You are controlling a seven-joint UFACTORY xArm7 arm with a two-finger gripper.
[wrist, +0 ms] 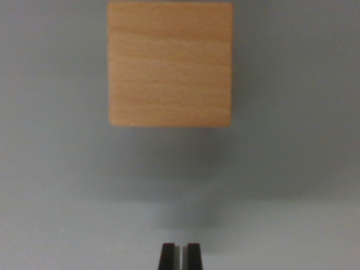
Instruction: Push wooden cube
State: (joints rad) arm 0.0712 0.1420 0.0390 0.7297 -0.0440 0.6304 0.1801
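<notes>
The wooden cube [170, 63] is being seen in the upper middle of the wrist view, resting flat on the plain grey desk [292, 185], with its near face squared to the camera. The hand [180, 256] is being held at the bottom edge, its two dark fingertips [167, 256] brought almost together with only a thin slit between them, and nothing is being gripped. A stretch of bare desk is lying between the tips and the cube, so no contact is being made yet.

The main risk is being judged as an off-centre push: the hand is sitting slightly toward the wrist view's right of the cube's middle, so the cube could be turned rather than slid straight. Narrow tips could also be slipping off a corner, or be scraping the desk if carried too low.
</notes>
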